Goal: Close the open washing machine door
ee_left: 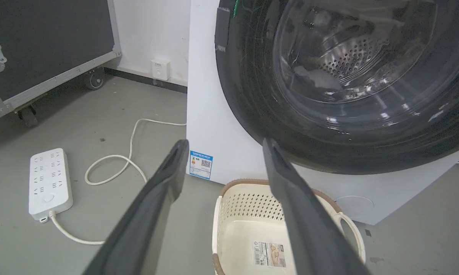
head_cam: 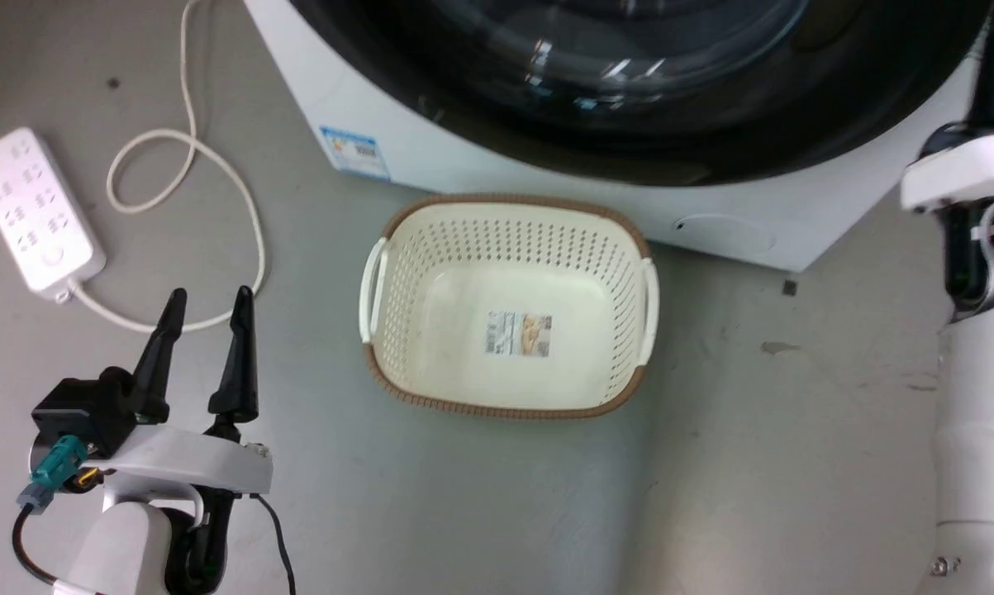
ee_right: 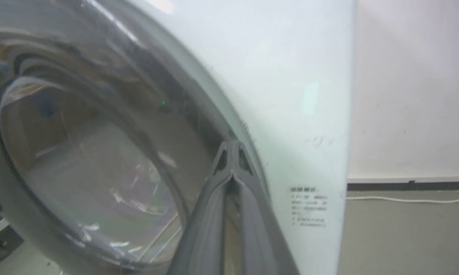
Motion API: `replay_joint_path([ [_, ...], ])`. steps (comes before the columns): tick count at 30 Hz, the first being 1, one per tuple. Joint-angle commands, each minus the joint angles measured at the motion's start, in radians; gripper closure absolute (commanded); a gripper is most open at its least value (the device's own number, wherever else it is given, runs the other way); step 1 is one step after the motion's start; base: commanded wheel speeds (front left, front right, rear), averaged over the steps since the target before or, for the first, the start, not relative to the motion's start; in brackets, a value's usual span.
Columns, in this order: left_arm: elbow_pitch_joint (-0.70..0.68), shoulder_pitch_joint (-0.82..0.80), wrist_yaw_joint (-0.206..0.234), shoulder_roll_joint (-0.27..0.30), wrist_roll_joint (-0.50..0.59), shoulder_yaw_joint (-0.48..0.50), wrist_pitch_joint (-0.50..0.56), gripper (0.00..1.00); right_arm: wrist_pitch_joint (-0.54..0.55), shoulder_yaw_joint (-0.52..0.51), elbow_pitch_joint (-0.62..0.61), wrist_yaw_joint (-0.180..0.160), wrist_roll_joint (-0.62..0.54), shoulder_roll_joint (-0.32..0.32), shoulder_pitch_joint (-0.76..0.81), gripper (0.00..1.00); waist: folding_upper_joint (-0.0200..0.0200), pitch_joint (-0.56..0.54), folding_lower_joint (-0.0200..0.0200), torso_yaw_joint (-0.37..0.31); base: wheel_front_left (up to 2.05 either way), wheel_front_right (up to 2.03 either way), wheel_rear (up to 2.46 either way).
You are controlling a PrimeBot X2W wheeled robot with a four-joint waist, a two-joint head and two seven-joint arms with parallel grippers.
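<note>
Right tool (ee_right: 233, 144) tips together, seemingly touching blurred washing machine door (ee_right: 99, 160)

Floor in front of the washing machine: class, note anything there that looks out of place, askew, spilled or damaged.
Nothing is spilled or visibly damaged. The white power strip lies loose on the floor with its cord looped beside the washing machine, a possible trip hazard. The empty basket sits slightly askew before it.
</note>
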Motion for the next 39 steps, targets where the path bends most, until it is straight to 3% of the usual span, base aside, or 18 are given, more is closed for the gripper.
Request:
replay_joint_path([
  [1,-0.001,0.006,0.002,-0.006,0.01,0.011,-0.005,0.0,-0.007,0.011,-0.044,-0.001,0.025,-0.012,0.029,1.0,-0.0001,-0.042,-0.0001,-0.033,0.0,0.0,0.0],
  [5,-0.005,0.027,0.014,-0.012,0.023,0.025,-0.005,0.0,-0.007,0.045,-0.13,-0.001,0.064,-0.012,0.11,1.0,-0.0001,-0.095,-0.0001,-0.07,0.0,0.0,0.0],
  [11,-0.022,0.075,0.042,-0.022,0.054,0.041,-0.005,0.0,-0.007,0.135,-0.259,-0.001,0.097,-0.012,0.351,1.0,-0.0001,-0.189,-0.0001,-0.15,0.0,0.0,0.0],
  [21,-0.04,0.126,0.073,-0.036,0.065,0.047,-0.005,0.0,-0.001,0.271,-0.273,-0.001,0.115,-0.012,0.606,1.0,-0.0001,-0.259,-0.0001,-0.211,0.0,0.0,0.0],
  [34,-0.036,0.151,0.109,-0.023,0.126,-0.006,0.027,0.0,0.032,0.32,-0.314,-0.001,0.076,-0.012,0.773,0.98,-0.0001,-0.304,-0.0001,-0.214,0.0,0.0,0.0],
  [35,-0.036,0.151,0.111,-0.023,0.127,-0.008,0.029,0.0,0.036,0.319,-0.315,-0.001,0.076,-0.012,0.777,0.57,-0.0001,-0.306,-0.0001,-0.213,0.0,0.0,0.0],
  [36,-0.036,0.152,0.113,-0.023,0.128,-0.011,0.032,0.0,0.037,0.317,-0.317,-0.001,0.078,-0.012,0.779,0.0,-0.0001,-0.309,-0.0001,-0.213,0.0,0.0,0.0],
  [39,-0.035,0.154,0.116,-0.023,0.128,-0.016,0.038,0.0,0.036,0.315,-0.319,-0.001,0.086,-0.012,0.785,0.0,-0.0001,-0.316,-0.0001,-0.21,0.0,0.0,0.0],
])
